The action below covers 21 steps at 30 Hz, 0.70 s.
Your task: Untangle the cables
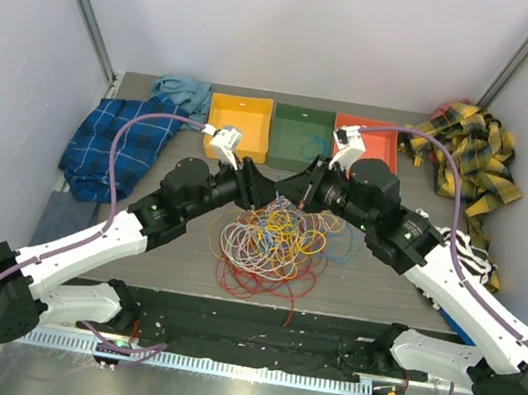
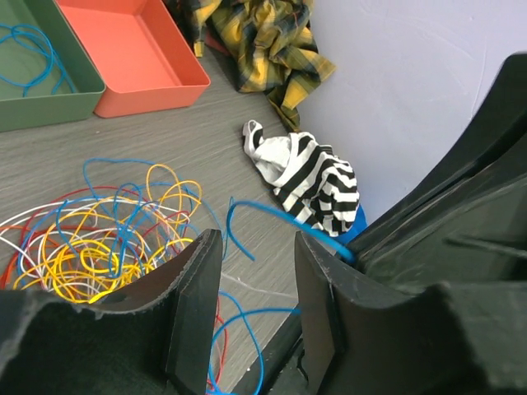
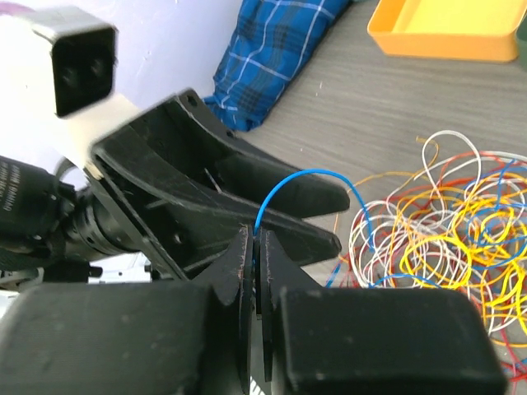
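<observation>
Top view, setting: A grey wood-grain table [image 1: 372, 277] sits in a booth of plain white walls [image 1: 303, 22]. A yellow tray [image 1: 241, 113], a green tray [image 1: 302, 135] and a red tray [image 1: 383, 152] line its far edge.
Top view, cloths: A blue plaid cloth [image 1: 111, 142] and a teal cloth [image 1: 182, 93] lie far left. A yellow plaid cloth [image 1: 469, 151] lies far right, and a striped cloth [image 1: 476, 262] sits beside the right arm.
Top view, cables: The cables [image 1: 271, 244] lie in one tangled heap of red, orange, yellow, white and blue at mid-table, in front of the trays.
Top view, grippers: The left gripper [image 1: 264, 185] and right gripper [image 1: 294, 190] meet tip to tip over the heap's far edge. Their jaw spread cannot be told from here.
Left wrist view, jaws: The left gripper's fingers [image 2: 193, 304] stand moderately apart and clamp nothing. A blue cable [image 2: 272, 216] arcs across the gap and touches the right-hand finger's tip.
Left wrist view, surroundings: The heap lies on the table below and to the left. The striped cloth lies beyond, near the wall.
Right wrist view, jaws: The right gripper's fingers press together and pinch the blue cable. The cable loops up from the pinch and runs toward the heap.
Right wrist view, opposite: The left gripper's spread black fingers sit just beyond the pinch. The blue plaid cloth and yellow tray lie behind.
</observation>
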{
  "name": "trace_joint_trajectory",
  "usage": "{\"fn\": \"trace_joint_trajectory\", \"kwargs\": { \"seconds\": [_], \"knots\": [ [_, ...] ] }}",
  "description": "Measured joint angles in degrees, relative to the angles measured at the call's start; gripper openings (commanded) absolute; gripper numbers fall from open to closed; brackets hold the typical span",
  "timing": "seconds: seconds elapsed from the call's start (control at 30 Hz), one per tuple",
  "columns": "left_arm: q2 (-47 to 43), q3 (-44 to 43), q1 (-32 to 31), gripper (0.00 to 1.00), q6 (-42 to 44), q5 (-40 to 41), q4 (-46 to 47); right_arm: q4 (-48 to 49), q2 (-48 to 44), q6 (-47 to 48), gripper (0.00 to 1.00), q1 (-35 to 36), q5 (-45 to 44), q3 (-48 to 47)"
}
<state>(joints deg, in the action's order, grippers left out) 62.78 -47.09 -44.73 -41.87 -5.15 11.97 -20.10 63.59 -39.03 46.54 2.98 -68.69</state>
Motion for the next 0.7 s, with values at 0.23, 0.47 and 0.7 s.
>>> {"fn": "trace_joint_trajectory", "kwargs": {
  "seconds": [0.23, 0.47, 0.7],
  "knots": [
    [0.1, 0.0, -0.1, 0.0, -0.7, 0.1, 2.0, 0.1, -1.3, -1.0, 0.03, 0.3, 0.8, 2.2],
    [-2.2, 0.1, -0.2, 0.0, 0.2, 4.6, -2.4, -0.3, -3.8, -0.8, 0.13, 0.3, 0.1, 2.3],
    [-13.4, 1.8, -0.2, 0.69, 0.8, 13.8, -12.9, -2.3, -4.7, 0.0, 0.1, 0.3, -1.1, 1.8]
  ]
}}
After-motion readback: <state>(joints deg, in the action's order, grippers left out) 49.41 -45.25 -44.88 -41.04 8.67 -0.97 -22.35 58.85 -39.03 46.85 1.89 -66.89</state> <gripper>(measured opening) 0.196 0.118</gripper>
